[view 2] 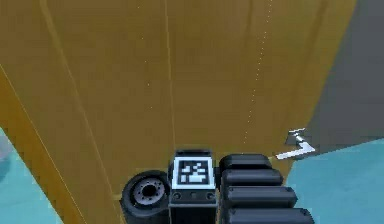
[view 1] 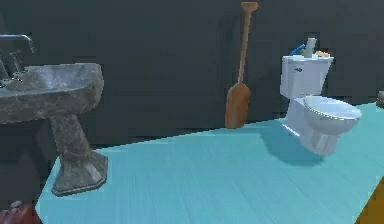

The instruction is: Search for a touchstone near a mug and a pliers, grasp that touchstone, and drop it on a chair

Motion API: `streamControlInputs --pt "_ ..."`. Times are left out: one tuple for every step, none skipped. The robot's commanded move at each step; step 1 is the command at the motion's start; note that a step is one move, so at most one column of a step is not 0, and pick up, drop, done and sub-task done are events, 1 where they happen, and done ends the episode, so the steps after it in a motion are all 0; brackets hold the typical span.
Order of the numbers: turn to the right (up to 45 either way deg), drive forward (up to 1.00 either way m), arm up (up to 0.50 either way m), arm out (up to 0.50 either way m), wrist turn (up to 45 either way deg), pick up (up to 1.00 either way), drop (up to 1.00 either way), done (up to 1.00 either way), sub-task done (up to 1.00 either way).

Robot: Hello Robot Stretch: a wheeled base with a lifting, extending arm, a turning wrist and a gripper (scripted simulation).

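Bathroom, teal floor [view 1: 200, 175]: stone sink [view 1: 50, 90], wooden paddle [view 1: 240, 95], white toilet [view 1: 318, 108]. Orange door [view 2: 150, 80] just beyond the jaws, can't tell if they're holding anything.

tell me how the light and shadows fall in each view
Forward view: the back wall is dark, while the white toilet is brightly lit and throws a soft shadow leftward on the teal floor; the stone sink is lit on top, dimmer down its pedestal. Arm side view: the orange panel is evenly lit, the grey wall at right duller.
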Motion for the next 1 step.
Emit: streamControlInputs --pt "-9.0 0.0 0.0 0.0 0.0 0.0 0.0 0.0 0.0"
